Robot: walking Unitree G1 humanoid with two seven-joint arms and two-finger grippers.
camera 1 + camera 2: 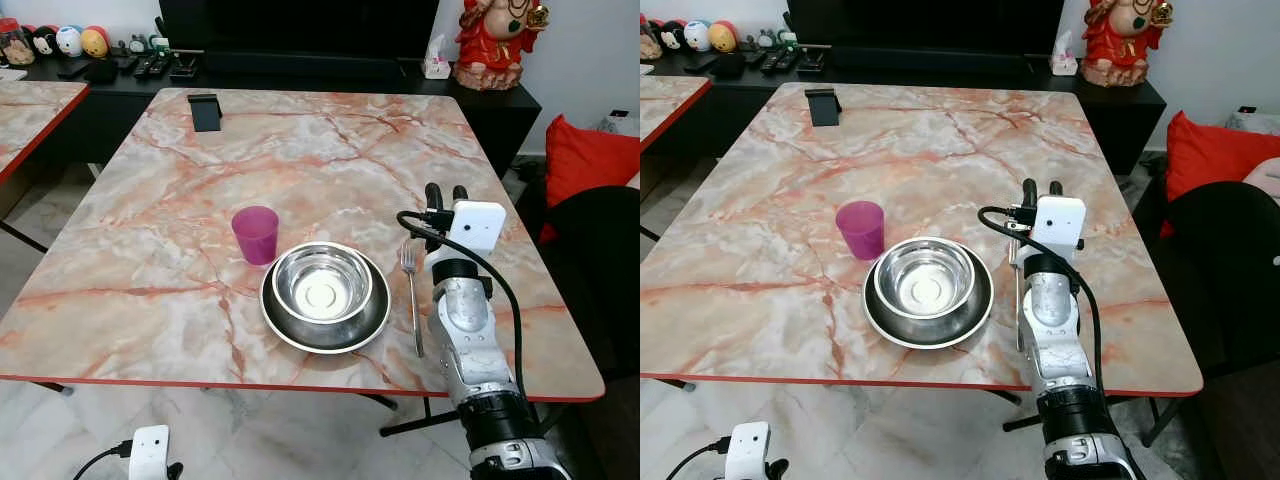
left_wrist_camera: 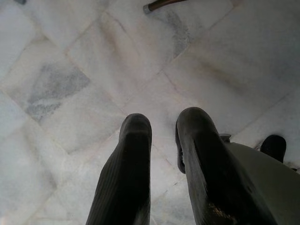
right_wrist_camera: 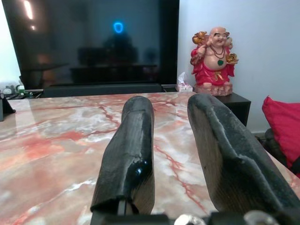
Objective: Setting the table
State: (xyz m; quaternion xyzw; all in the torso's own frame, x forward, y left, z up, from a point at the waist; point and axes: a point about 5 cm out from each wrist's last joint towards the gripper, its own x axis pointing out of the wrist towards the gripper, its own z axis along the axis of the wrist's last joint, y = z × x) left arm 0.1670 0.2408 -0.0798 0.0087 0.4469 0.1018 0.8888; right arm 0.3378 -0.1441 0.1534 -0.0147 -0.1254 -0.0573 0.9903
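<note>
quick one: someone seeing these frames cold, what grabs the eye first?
Probably the steel bowl nested in a steel plate near the table's front edge, with a purple cup just to its left and a fork to its right. Next, the right gripper, fingers open and empty, raised over the table beside the fork. A red figurine stands on the dark sideboard behind.

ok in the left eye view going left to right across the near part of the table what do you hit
Purple cup → steel bowl sitting in the steel plate → fork → right pincer, raised over the table beside the fork.
</note>
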